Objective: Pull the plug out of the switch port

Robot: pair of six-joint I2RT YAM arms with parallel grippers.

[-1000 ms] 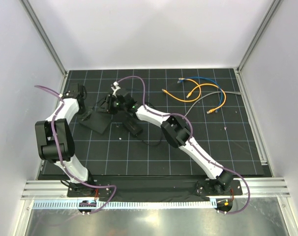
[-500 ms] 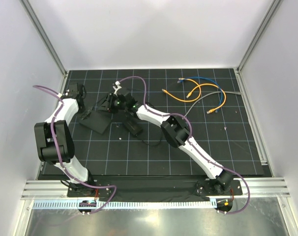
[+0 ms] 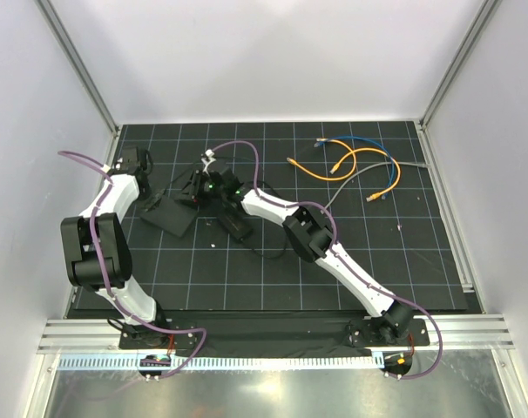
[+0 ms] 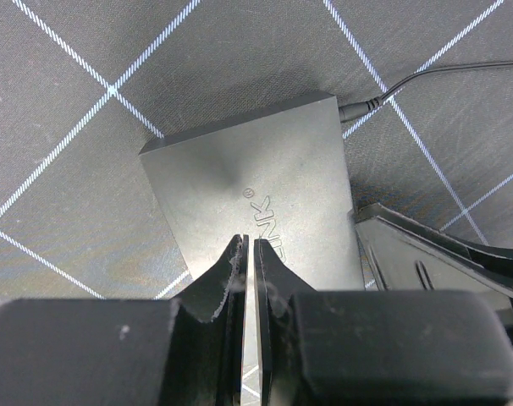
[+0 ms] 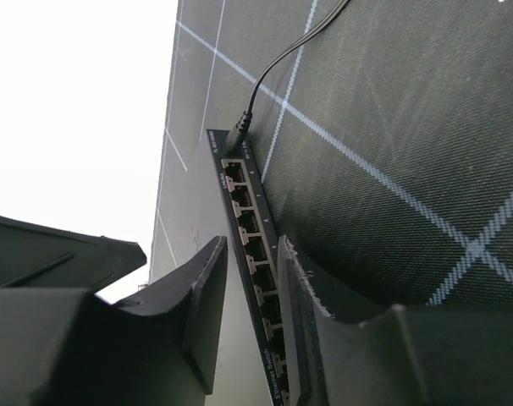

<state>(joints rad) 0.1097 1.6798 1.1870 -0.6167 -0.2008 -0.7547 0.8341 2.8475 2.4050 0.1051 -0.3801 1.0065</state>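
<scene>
Surface (image 3: 334,261): black mat with a white grid. Switch (image 4: 256,186) lies flat at left rear, with both claws at it. Black brick (image 3: 235,225) lies just to its right. Orange, blue and grey cables (image 3: 351,161) lie loose at right rear, well apart from the switch. Left claw (image 4: 245,254) is over the switch's top face, fingers all but closed with a sliver of gap and nothing in it. Can't tell if the tips touch. Right claw (image 5: 250,249) is at the port edge, fingers part open around the socket row, gripping nothing. Plug (image 5: 238,131) is seated at the end of the port row, its thin black cord running off.
</scene>
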